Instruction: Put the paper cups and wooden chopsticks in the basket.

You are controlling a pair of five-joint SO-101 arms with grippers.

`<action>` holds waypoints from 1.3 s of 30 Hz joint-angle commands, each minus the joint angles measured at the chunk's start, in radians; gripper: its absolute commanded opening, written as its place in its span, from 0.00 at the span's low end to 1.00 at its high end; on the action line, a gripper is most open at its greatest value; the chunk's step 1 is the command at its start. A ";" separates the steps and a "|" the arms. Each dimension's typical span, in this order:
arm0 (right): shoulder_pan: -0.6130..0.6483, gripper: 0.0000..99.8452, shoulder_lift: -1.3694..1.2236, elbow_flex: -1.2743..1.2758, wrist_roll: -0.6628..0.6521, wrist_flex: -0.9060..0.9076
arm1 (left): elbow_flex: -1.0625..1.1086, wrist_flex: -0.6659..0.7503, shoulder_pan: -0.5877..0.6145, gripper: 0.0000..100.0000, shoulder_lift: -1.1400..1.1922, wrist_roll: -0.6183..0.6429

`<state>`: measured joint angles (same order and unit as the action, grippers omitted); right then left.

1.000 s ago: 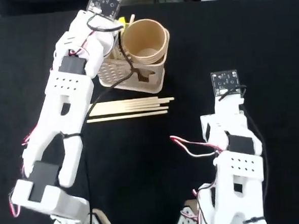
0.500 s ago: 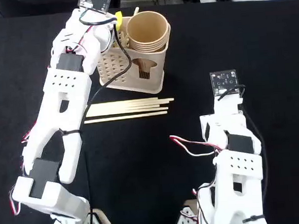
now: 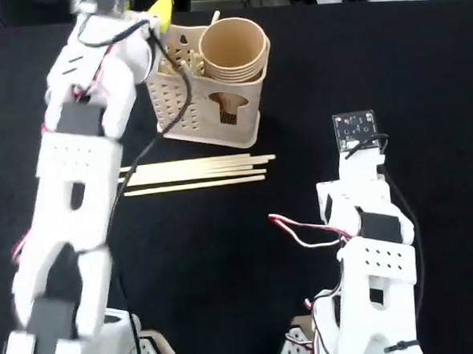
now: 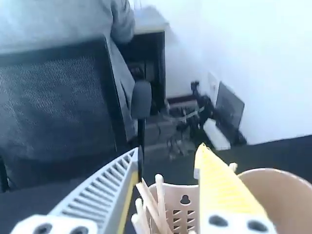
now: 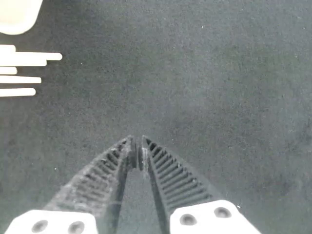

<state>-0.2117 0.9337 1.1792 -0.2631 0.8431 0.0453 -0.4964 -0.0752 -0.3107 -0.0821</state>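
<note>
Chopsticks (image 3: pixel 192 172), pale wood, lie parallel; left gripper (image 4: pixel 168 149) gapes, right gripper (image 5: pixel 136 142) clenched.

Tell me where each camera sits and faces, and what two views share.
High view: fixed above the table, looking down on both arms, the basket, paper cups and loose chopsticks.
Left wrist view: on the left arm over the basket, facing a chair beyond; jaws open.
Right wrist view: on the right arm, facing down at the table; jaws shut.
Shared: high and right wrist views both show the loose chopsticks.
</note>
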 commanded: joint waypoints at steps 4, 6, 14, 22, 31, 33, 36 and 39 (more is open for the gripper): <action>0.006 0.03 0.004 -0.007 0.000 -0.018 | 0.248 -0.071 0.015 0.20 -0.503 -0.020; 0.006 0.03 0.004 -0.007 0.000 -0.015 | 0.315 -0.163 0.035 0.20 -0.605 -0.100; 0.006 0.03 0.004 -0.008 0.000 -0.015 | 0.529 -0.540 0.028 0.20 -0.637 -0.436; 0.011 0.03 0.004 -0.005 0.000 -0.018 | 0.811 -0.569 0.051 0.21 -0.620 -0.825; 0.008 0.03 0.004 -0.005 0.002 -0.020 | 1.092 0.035 0.024 0.26 -0.396 -0.973; 0.008 0.03 0.004 -0.005 0.002 -0.020 | 1.021 0.072 0.022 0.26 -0.256 -0.945; 0.008 0.03 0.004 -0.005 0.000 -0.020 | 0.868 0.074 0.022 0.25 -0.028 -0.899; 0.008 0.03 0.004 -0.005 0.000 -0.020 | 0.791 0.080 0.016 0.25 0.132 -0.908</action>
<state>-0.2117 0.9337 1.1792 -0.2631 0.8431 0.9459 -0.4381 -0.0414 -0.3122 -0.9966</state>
